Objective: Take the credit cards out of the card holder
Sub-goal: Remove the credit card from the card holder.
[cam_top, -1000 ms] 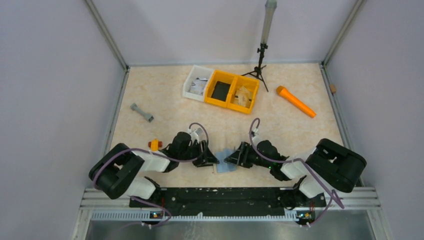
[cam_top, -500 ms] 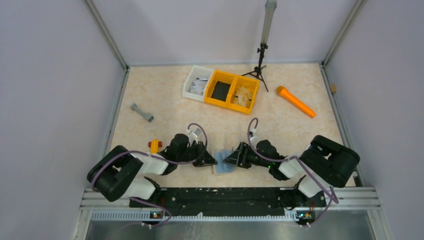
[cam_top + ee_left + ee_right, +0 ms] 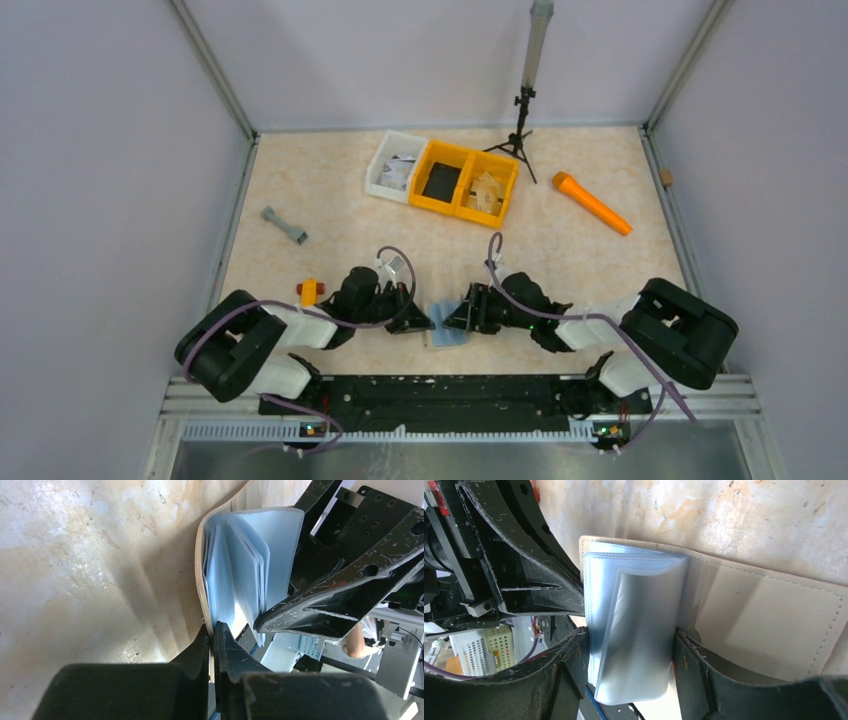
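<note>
- The card holder (image 3: 448,328) lies open on the desk (image 3: 330,190), close to the near edge and between the two arms
- Its tan cover (image 3: 769,615) is spread on the marbled top, stitched inner face up, and curls upward on the side toward the left arm
- A stack of pale blue see-through sleeves (image 3: 639,600) rises from the fold of the cover, the outer leaves bent over
- The left tool (image 3: 212,630) is closed tight, its two dark fingers pinched together on the edge of the tan cover, just beside the sleeves
- The right tool (image 3: 629,645) stands fairly wide, one finger on each side of the sleeve stack, so the stack sits between them; whether the fingers press on the sleeves I cannot tell
- From above, the two tools meet tip to tip over the card holder, with both arms stretched low toward the middle
- Farther back stand a white bin (image 3: 378,176) and, touching it, a pair of yellow bins (image 3: 462,172)
- A black tripod (image 3: 519,128) stands behind the bins, and an orange cone-shaped tool (image 3: 592,203) lies to the right, well apart
- A grey dumbbell-shaped piece (image 3: 284,225) lies on the left, and a small orange block (image 3: 310,291) sits near the left arm
</note>
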Robot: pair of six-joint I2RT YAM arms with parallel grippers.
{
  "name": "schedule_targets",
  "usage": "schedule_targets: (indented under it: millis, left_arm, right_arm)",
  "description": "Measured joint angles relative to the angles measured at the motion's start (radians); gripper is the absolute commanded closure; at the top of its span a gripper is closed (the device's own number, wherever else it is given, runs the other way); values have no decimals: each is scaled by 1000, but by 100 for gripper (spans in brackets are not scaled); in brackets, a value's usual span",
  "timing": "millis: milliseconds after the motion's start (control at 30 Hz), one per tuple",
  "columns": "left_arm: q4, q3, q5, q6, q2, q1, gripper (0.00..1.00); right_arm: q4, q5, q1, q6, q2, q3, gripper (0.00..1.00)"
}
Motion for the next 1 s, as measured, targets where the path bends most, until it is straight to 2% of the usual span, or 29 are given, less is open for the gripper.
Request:
schedule_targets:
  millis: [67, 133, 200, 300, 633, 867, 1000]
  left_arm:
    - [-1, 0, 0, 0, 0, 0, 97]
    - [-2, 0, 0, 0, 0, 0, 97]
    - [-4, 0, 0, 1, -1, 0, 97]
    - [-7, 1, 0, 3, -2, 0, 97]
    - [-20, 1, 2, 3, -29, 0, 98]
    - [-17, 1, 12, 3, -30, 0, 98]
    - [-24, 1, 13, 3, -30, 2, 98]
  right_arm:
    - [-4, -1, 2, -7, 0, 4, 31]
    - [-2, -5, 2, -6, -4, 4, 14]
    - [14, -18, 5, -6, -14, 4, 11]
    - [23, -25, 5, -13, -19, 3, 24]
    - [-95, 11, 18, -59, -19, 52, 33]
    - [-180, 60, 36, -95, -7, 89, 62]
    - [-196, 73, 36, -102, 3, 97, 63]
